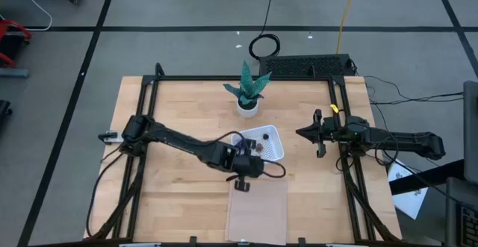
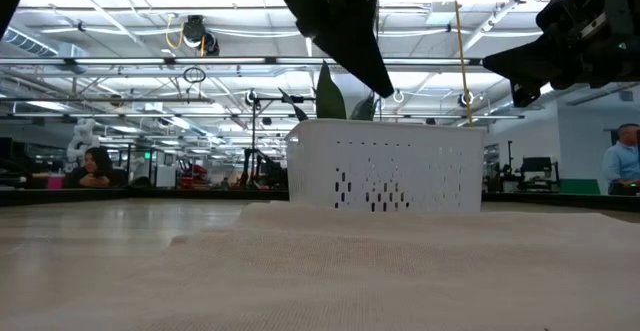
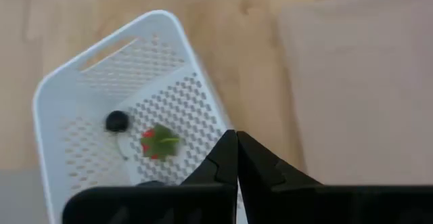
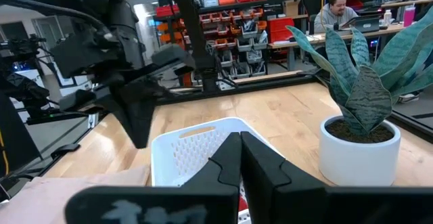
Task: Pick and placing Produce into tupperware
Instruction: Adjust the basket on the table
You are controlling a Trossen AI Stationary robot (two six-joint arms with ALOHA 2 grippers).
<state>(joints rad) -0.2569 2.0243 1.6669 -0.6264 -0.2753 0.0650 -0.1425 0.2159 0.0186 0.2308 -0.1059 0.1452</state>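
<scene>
The white tupperware sits on the table just in front of the potted plant. In the left wrist view its perforated floor holds a small blackish fruit and a red-and-green strawberry-like piece. The purple cluster shows only in part, beside my left gripper. My left gripper is shut and empty, raised over the tupperware's near wall. My right gripper is shut too, hovering to the right of the tupperware and pointing at it. In the low view the tupperware stands below both arms.
A green leafy plant in a white pot stands just beyond the tupperware, close to its far corner. A flat tan sheet lies on the near side of it. Black frame rails border the wooden table. People sit in the room beyond.
</scene>
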